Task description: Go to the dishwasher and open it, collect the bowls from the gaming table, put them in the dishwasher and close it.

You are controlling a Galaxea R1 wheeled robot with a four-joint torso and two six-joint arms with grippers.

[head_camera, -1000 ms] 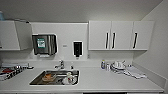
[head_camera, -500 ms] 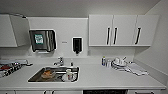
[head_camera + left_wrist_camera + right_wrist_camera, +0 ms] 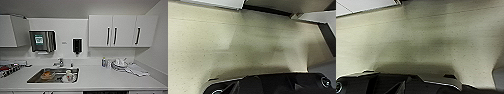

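Note:
I face a white kitchen counter (image 3: pixel 100 80) with a steel sink (image 3: pixel 37 77) set in it. Below the counter's front edge runs a dark strip (image 3: pixel 105 92); I cannot tell whether it belongs to the dishwasher. The bowls and the gaming table are out of view. Both wrist views look down on pale speckled floor (image 3: pixel 230 45) (image 3: pixel 436 37) past dark parts of my own arms.
The sink holds an orange item (image 3: pixel 47 74) and white cups (image 3: pixel 68 76). A tap (image 3: pixel 60 62) stands behind it. White wall cabinets with black handles (image 3: pixel 115 31), a paper towel dispenser (image 3: pixel 42 41) and a black soap dispenser (image 3: pixel 77 46) hang above. Dishes and cloths (image 3: pixel 125 66) lie at the right, and a rack (image 3: pixel 10 70) at the left.
The whole head picture has shifted slightly, so the camera has moved a little. Nothing on the counter has moved.

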